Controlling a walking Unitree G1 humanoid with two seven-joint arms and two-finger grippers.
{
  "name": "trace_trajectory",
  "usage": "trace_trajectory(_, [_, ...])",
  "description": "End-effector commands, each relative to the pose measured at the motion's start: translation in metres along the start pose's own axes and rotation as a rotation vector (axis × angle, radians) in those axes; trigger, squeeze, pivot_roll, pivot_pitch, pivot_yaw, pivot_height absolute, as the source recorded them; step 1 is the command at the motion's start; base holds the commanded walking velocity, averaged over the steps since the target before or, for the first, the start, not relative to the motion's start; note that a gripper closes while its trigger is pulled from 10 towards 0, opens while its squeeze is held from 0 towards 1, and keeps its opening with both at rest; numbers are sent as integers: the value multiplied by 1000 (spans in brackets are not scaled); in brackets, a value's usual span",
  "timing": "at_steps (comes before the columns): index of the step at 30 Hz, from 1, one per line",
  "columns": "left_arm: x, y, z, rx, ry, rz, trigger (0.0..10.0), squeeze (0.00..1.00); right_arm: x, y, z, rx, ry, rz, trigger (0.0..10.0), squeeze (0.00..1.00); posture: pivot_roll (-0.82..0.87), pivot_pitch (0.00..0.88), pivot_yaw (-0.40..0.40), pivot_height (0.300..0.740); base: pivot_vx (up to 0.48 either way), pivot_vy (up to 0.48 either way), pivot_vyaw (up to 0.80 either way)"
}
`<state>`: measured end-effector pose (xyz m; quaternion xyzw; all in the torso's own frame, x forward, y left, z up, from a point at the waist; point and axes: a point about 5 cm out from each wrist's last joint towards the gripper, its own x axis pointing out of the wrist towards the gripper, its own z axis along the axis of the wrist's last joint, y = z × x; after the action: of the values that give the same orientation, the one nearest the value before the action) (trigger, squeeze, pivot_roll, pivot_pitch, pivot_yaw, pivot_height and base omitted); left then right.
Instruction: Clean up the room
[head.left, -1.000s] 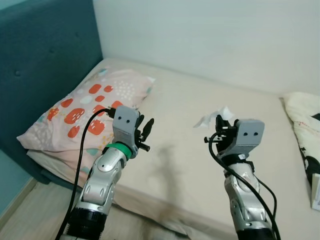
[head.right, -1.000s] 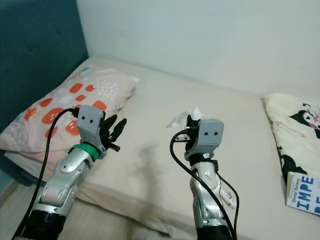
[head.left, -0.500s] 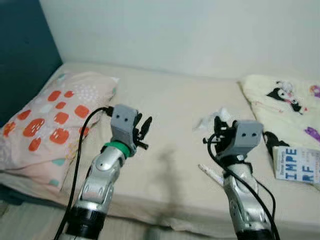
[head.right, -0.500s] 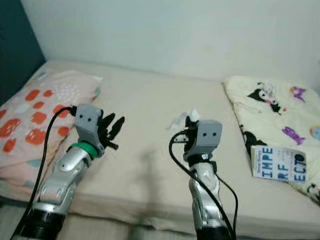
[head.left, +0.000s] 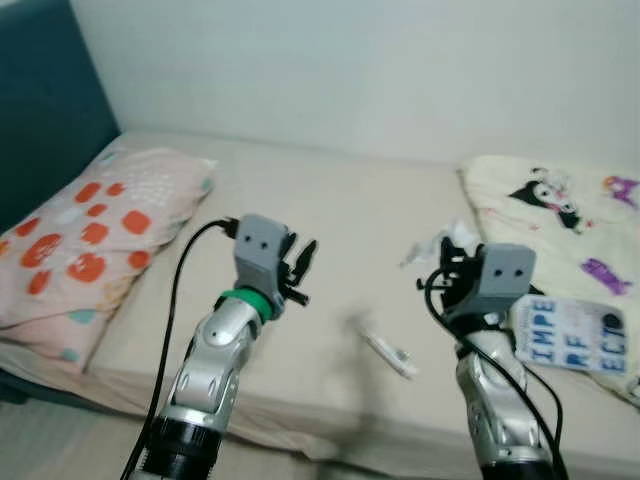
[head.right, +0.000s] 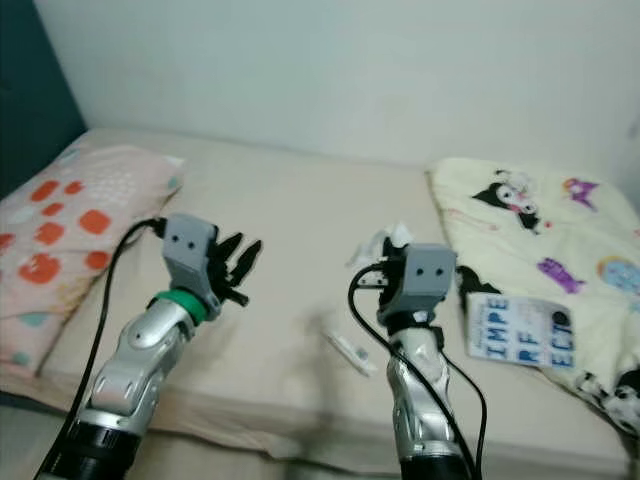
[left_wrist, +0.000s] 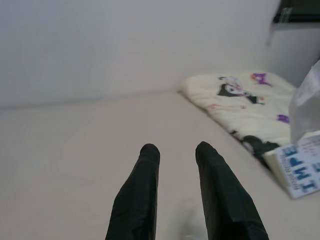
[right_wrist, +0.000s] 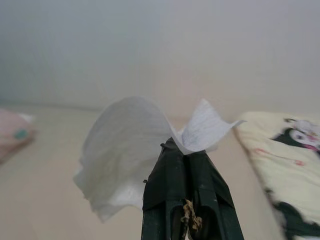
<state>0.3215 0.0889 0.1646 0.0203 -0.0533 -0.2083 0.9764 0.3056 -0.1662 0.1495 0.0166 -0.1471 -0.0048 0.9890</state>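
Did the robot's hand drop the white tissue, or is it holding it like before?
No, it has not dropped it. The right gripper stays clamped on the tissue, held above the bed; the camera turned.

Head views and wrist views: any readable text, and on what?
"IMPE / RF / ECT": large dark blue letters on the white book cover lying on the cream cartoon-print blanket.
Same book, left wrist view: letters turned sideways, "IMPE" readable.
Small print under the title: too blurred to read.
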Motion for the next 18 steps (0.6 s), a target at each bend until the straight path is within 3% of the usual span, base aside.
trace_trajectory(1, [-2, 3, -4, -1, 19, 14, 10000, 0, -2, 1, -3, 17, 14, -3, 10000, 0, -40, 37, 0, 740, 0, 0, 0])
trace_trajectory(18, [-1, 4, -5, 7, 31, 22, 10000, 0, -3, 1, -4, 18, 15, -3, 10000, 0, -42, 39, 4, 740, 0, 0, 0])
